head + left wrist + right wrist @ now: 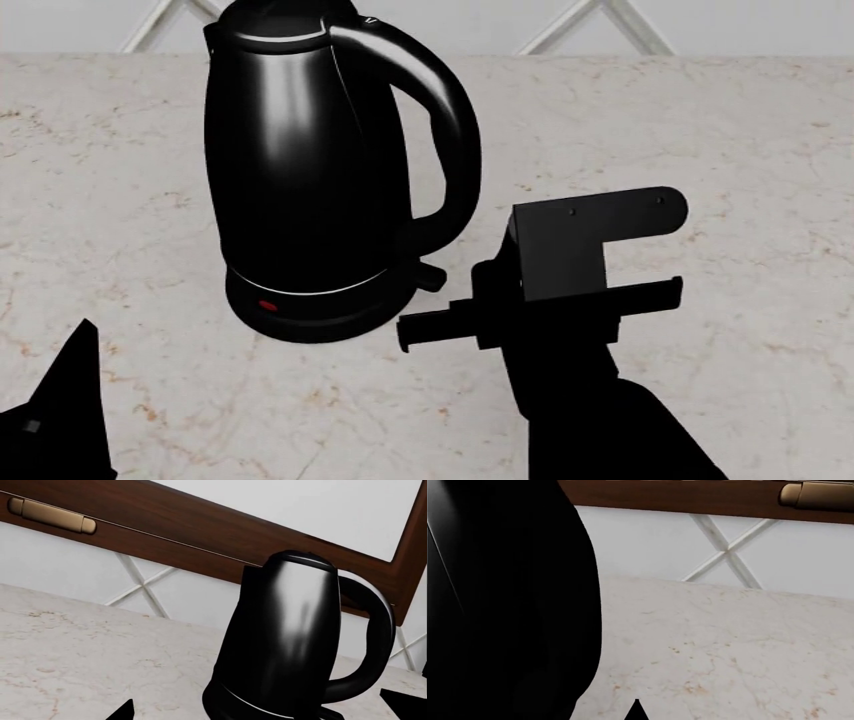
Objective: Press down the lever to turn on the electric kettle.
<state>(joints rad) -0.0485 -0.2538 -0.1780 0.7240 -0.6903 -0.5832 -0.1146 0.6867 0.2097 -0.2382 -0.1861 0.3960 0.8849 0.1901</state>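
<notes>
The electric kettle (300, 160) is tall, glossy black, and stands on its round base on the marble counter, with its looped handle to the right. The lever (430, 272) is a stubby black tab at the foot of the handle. My right gripper (497, 282) is just right of the lever and apart from it; its fingers look closed together and empty. In the right wrist view the kettle (507, 605) fills one side, with the gripper's tip (636, 711) beside it. My left gripper (267, 712) is open, facing the kettle (287, 630); one of its fingers (74, 390) shows in the head view.
The marble counter (694, 130) runs back to a white wall with a cross pattern (140, 582). A dark wood cabinet with a brass handle (53, 516) hangs above. A small red dot (266, 306) marks the kettle's base.
</notes>
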